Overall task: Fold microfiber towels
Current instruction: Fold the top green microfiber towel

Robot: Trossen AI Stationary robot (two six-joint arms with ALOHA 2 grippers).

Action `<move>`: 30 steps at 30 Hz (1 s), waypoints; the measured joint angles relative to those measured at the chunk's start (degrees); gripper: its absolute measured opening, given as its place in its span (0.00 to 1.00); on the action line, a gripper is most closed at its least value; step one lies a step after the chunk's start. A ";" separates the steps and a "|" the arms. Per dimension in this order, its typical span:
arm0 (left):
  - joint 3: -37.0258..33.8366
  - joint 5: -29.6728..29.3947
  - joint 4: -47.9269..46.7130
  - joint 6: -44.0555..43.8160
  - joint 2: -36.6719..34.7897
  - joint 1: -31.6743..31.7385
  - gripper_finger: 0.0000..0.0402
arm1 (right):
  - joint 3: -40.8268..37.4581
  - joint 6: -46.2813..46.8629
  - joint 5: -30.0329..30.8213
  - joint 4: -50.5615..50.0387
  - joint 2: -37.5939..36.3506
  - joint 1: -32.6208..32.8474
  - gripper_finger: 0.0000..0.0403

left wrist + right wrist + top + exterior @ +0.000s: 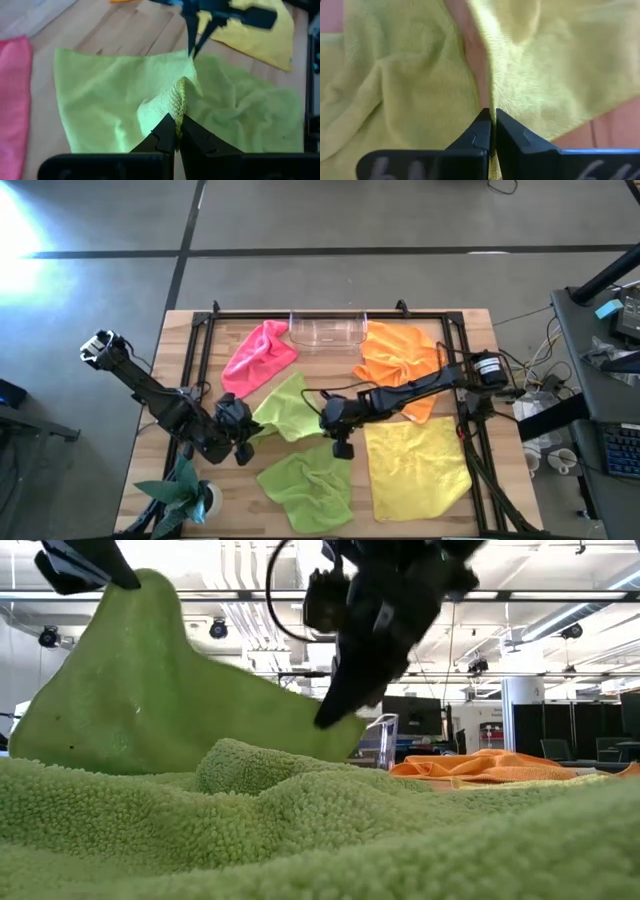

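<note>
A lime green towel (283, 405) is held up between my two grippers at the table's middle; it also shows in the low view (150, 700). My left gripper (236, 438) is shut on its left end, and my right gripper (335, 423) is shut on its right end. A second lime green towel (308, 480) lies crumpled near the front edge. A yellow towel (415, 465) lies flat at the front right. An orange towel (400, 360) and a hot pink towel (258, 355) lie crumpled at the back. My left gripper pinches a bunched fold at the lime towel's edge (178, 102) between its two fingers. The cloth spreads away from the fingers toward my right gripper, with its lower part on the table. In the low view this end (140, 590) is raised. My right gripper pinches the lime towel's edge (490, 95) between its two fingers; one layer or several, I cannot tell. In the low view the fingers (335, 710) slant down onto the towel's right corner. The cloth runs from there up to the other gripper.
A clear plastic tray (328, 332) stands at the back middle. A small potted plant (185, 495) stands at the front left corner. A dark frame (200, 330) runs around the work area. Bare wood shows between the pink and lime towels.
</note>
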 joint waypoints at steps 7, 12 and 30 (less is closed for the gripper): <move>3.89 0.90 0.04 13.65 -0.23 0.00 0.00 | 12.21 2.58 0.13 -21.57 -3.74 0.37 0.02; 6.80 2.32 0.00 24.63 -0.48 0.24 0.00 | 17.94 6.55 2.87 -28.05 -7.07 0.48 0.02; 8.17 -5.21 -7.32 38.22 -2.98 13.67 0.00 | 21.72 14.33 28.50 -39.27 -15.63 -0.68 0.02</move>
